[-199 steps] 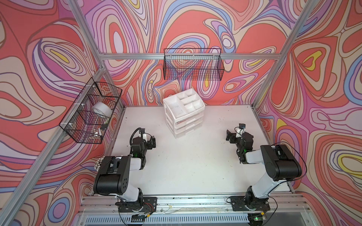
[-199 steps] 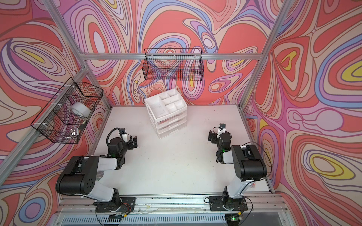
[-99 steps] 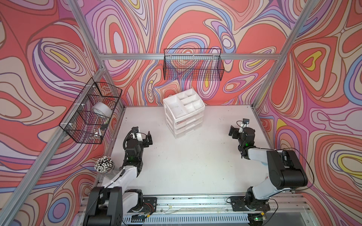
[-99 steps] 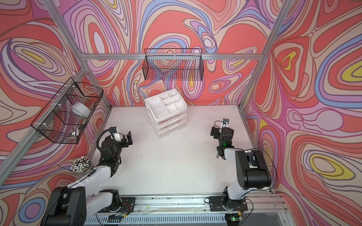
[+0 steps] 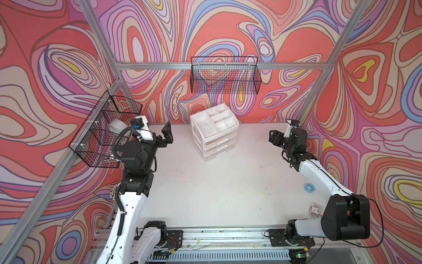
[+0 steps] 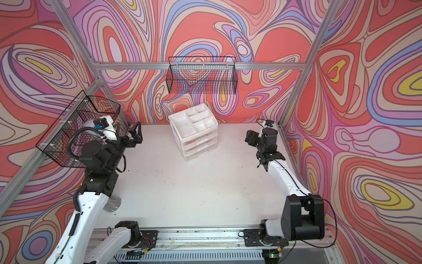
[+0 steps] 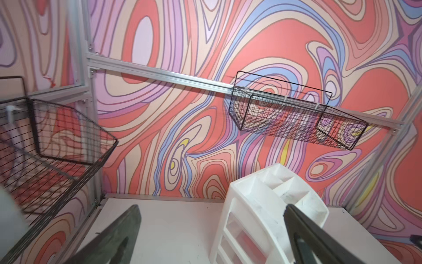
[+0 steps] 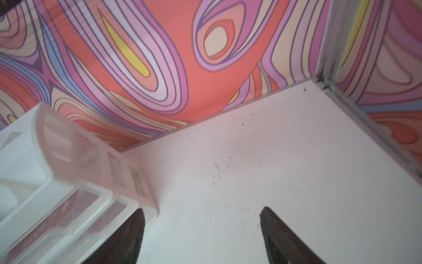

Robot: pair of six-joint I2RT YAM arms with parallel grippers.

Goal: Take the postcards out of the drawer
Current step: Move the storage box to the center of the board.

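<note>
The postcards [image 8: 57, 219] lie flat inside the clear drawer [image 8: 104, 198] of the white organizer [image 5: 196, 139]. Their long edge seems to run along the drawer front, which faces toward the right jaws. No card is out, so pulling and lifting remain. The organizer stands between both pairs of jaws, apart from each. The left jaws gape wide and the right jaws are parted, both empty.

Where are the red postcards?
The postcards lie inside a clear drawer of the white organizer, standing near the back wall's middle in both top views.
</note>
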